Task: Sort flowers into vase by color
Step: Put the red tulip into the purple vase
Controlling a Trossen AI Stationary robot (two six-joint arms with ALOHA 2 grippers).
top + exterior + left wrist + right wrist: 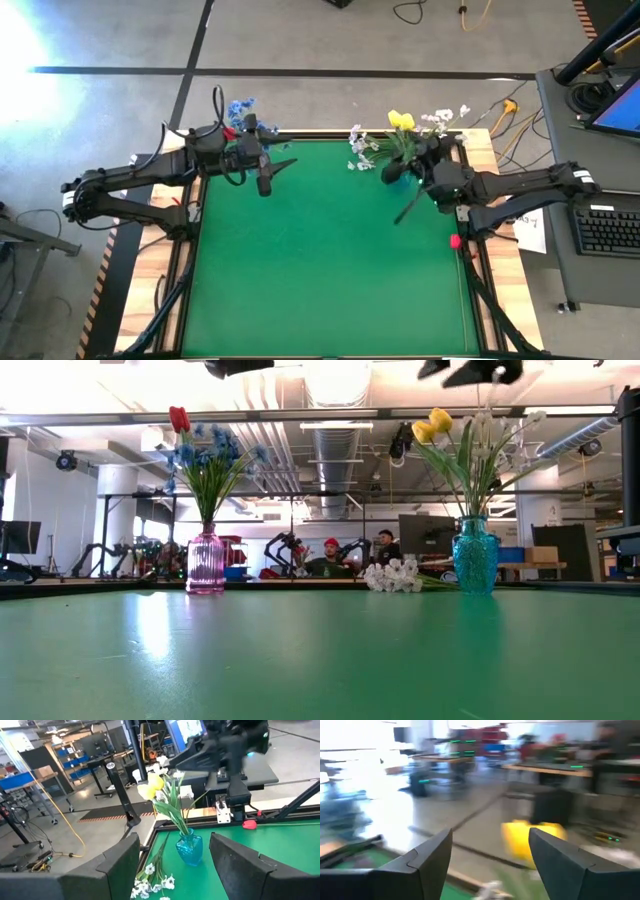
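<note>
You have two vases: a pink vase (206, 563) holding one red tulip (178, 418) among blue flowers (213, 448), and a teal vase (476, 556) holding yellow tulips (432, 426) with white sprays (497, 426). One white bunch (394, 576) lies on the green table (320, 655) beside it. Both the left gripper (175, 857) and right gripper (490, 851) stand open, empty. Two people sit in the workshop behind.

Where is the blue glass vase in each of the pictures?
High view: the blue vase sits at the mat's far right corner, mostly hidden under leaves and the right hand.
Low view: right of centre, holding yellow tulips.
Left wrist view: centre, between the fingers.
Right wrist view: not in it.
Shared landmark: the white flower spray lying beside the vase.
</note>
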